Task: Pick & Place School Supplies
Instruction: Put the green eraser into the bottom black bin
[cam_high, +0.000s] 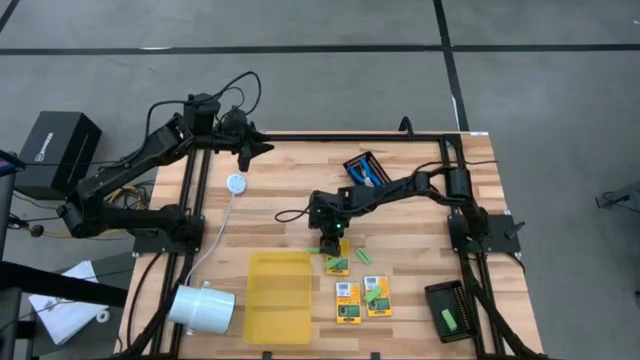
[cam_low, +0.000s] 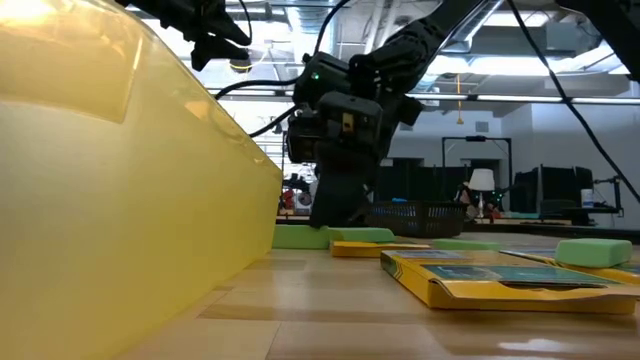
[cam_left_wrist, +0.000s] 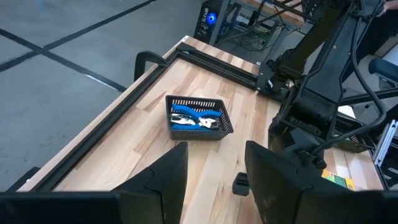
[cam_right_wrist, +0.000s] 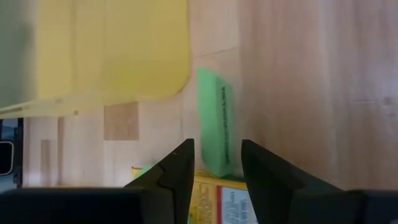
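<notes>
one green stick (cam_right_wrist: 216, 122) btwn right hand (cam_right_wrist: 216, 163) fingers

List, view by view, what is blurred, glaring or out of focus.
Low view: the translucent yellow plastic tray looms close, soft and out of focus; bright ceiling lights glare behind. Right wrist view: the bright green rectangular stick and wooden table look soft. High view and left wrist view: evenly lit, sharp.

The tray (cam_high: 277, 297) is plain yellow. The sticks (cam_high: 365, 256) are bright green; the crayon boxes (cam_high: 347, 302) are yellow-and-green. The scissors (cam_left_wrist: 194, 120) have blue handles.
</notes>
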